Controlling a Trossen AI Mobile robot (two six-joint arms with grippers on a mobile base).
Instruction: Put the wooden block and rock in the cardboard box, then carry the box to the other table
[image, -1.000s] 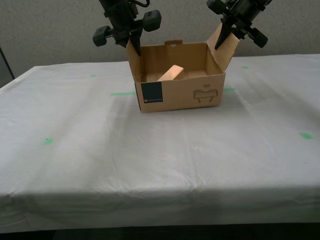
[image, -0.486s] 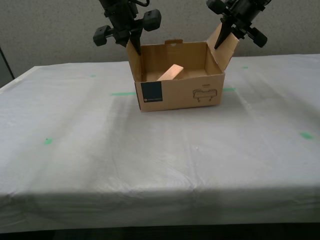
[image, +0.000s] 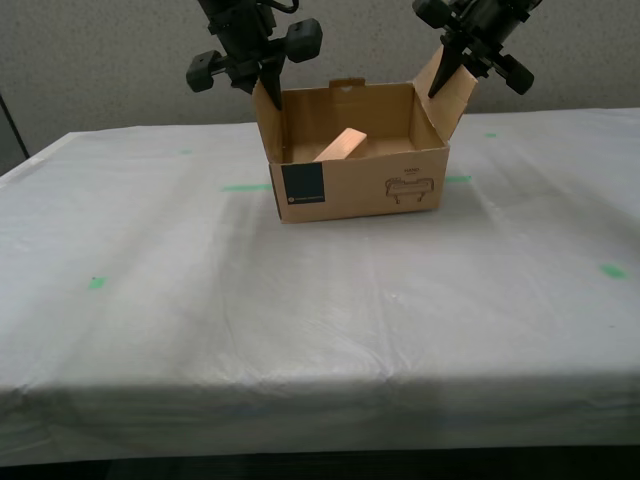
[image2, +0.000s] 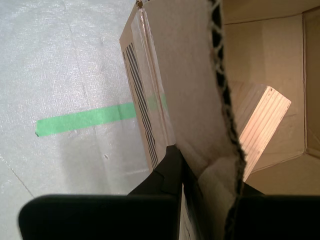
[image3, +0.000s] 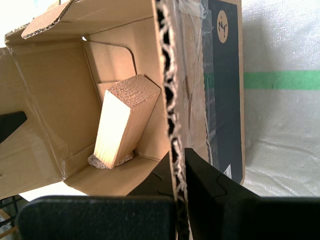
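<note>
Our first gripper (image3: 179, 165) has its jaws clamped on one side wall of the cardboard box (image: 355, 185); our second gripper (image2: 200, 172) pinches the opposite flap. The box rests on the white worktop (image: 300, 300), at 12 o'clock in the exterior view. Inside, the wooden block (image3: 122, 122) leans over the rock (image3: 100, 161). Risk: thin corrugated edges may tear or slip on release. Green tape marks (image: 245, 187); grey wall (image: 100, 60) behind.

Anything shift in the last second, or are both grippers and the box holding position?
Nothing visibly changed. My first gripper stays clamped on one side wall of the brown cardboard box, my second gripper on the opposite flap, and the light tan wooden block leans inside as before.
</note>
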